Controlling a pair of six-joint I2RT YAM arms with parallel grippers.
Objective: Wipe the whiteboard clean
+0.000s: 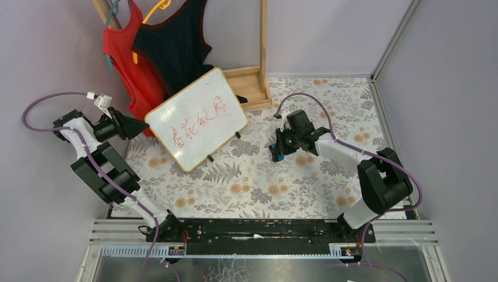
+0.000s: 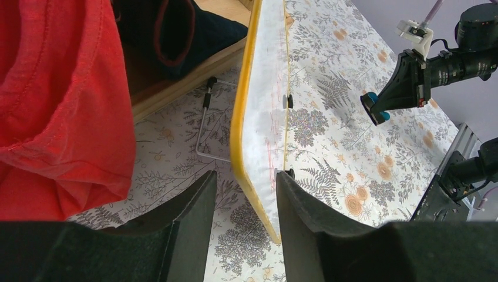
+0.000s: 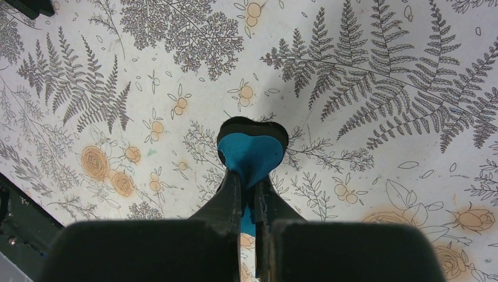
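Note:
The whiteboard (image 1: 197,117), yellow-framed with red writing, stands tilted on wire legs at the back left of the floral table. My left gripper (image 1: 141,126) is open at its left edge. In the left wrist view the board's lower corner (image 2: 264,135) sits between my fingers, close to the right one, and the gripper (image 2: 246,173) is not closed on it. My right gripper (image 1: 277,154) is shut on a blue eraser (image 3: 252,147) and holds it low over the table, right of the board. The eraser also shows in the left wrist view (image 2: 374,106).
A red top (image 1: 126,64) and a dark top (image 1: 176,41) hang on a wooden rack (image 1: 252,82) behind the board. The board's wire leg (image 2: 205,129) stands on the floral cloth (image 1: 264,188). Walls close in on the left and right.

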